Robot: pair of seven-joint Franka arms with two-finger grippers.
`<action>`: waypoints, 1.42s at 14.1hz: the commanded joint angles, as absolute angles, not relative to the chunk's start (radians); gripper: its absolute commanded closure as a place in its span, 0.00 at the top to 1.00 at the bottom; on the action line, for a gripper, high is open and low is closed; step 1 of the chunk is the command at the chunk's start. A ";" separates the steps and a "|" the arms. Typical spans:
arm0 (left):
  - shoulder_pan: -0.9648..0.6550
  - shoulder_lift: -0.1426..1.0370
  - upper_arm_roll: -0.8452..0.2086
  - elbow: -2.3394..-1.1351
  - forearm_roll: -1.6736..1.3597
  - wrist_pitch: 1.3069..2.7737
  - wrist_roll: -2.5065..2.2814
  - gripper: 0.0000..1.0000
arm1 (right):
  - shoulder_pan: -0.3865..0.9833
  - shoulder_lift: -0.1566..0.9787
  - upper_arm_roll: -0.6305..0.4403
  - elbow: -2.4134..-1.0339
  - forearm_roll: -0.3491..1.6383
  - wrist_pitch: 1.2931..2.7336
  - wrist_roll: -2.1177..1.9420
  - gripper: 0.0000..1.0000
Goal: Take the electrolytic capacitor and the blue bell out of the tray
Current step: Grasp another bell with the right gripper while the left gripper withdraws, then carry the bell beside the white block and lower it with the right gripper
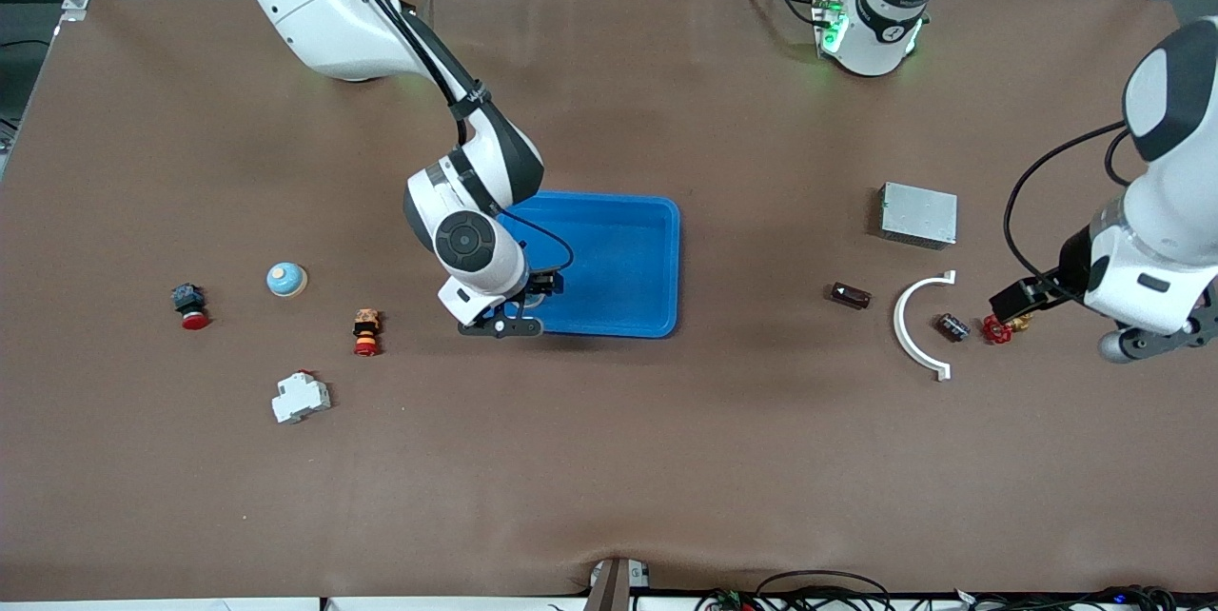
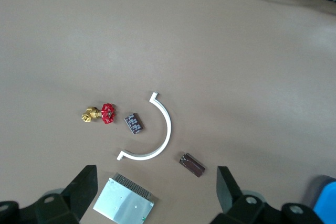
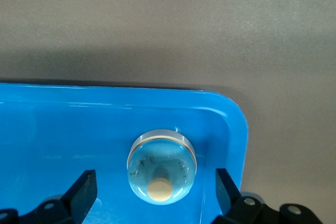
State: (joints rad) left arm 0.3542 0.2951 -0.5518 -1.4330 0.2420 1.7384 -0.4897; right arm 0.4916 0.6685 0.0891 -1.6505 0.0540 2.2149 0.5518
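Objects are listed across the front view from the right arm's end of the desk (image 1: 609,459) toward the left arm's end. A red push button (image 1: 190,305) lies nearest the right arm's end. Beside it sits a blue dome-shaped bell (image 1: 286,279), with a white breaker block (image 1: 301,397) nearer the front camera. An orange-and-red button (image 1: 366,331) lies between that bell and the blue tray (image 1: 657,268).

The right tool (image 1: 529,294) hangs over the tray corner that is nearest the front camera and toward the right arm's end. Its fingers (image 3: 81,192) stand apart, touching nothing. In the right wrist view a second blue bell (image 3: 161,166) with a cream button on top rests in that tray corner, between the spread fingers and free of them.

Toward the left arm's end, a brown block (image 1: 850,295) lies well apart from the tray. A silver metal box (image 1: 918,214) sits farther from the front camera than the white curved bracket (image 1: 915,324). The dark capacitor (image 1: 952,326) lies on the desk inside the bracket's curve, and just beside it lies a brass valve with a red handwheel (image 1: 999,329).

The left tool (image 2: 157,203) hangs over this group, fingers (image 2: 84,187) apart and empty; the capacitor (image 2: 134,123) lies ungrasped on the desk below it.
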 commanded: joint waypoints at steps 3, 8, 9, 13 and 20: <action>0.361 0.235 -0.549 -1.434 0.204 1.658 -0.465 1.00 | 0.517 0.696 0.083 -1.660 0.035 2.261 0.569 1.00; 0.142 0.141 -0.289 -1.414 0.152 1.588 -0.372 1.00 | 0.515 0.719 0.083 -1.660 0.035 2.284 0.568 1.00; 0.114 0.123 -0.244 -1.416 0.135 1.562 -0.350 1.00 | 0.514 0.719 0.083 -1.660 0.035 2.284 0.568 1.00; -0.089 0.013 -0.034 -1.508 0.109 1.545 -0.310 1.00 | 0.509 0.721 0.083 -1.660 0.034 2.281 0.563 0.38; -0.081 -0.077 -0.049 -1.612 0.089 1.566 -0.285 1.00 | 0.505 0.675 0.083 -1.646 0.032 2.238 0.511 0.13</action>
State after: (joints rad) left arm -0.0804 -0.0416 -0.0480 -1.5691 0.1122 1.5454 -0.3055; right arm 0.5084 0.7152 0.0826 -1.6541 0.0499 2.2754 0.5377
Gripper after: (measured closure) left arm 0.000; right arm 0.330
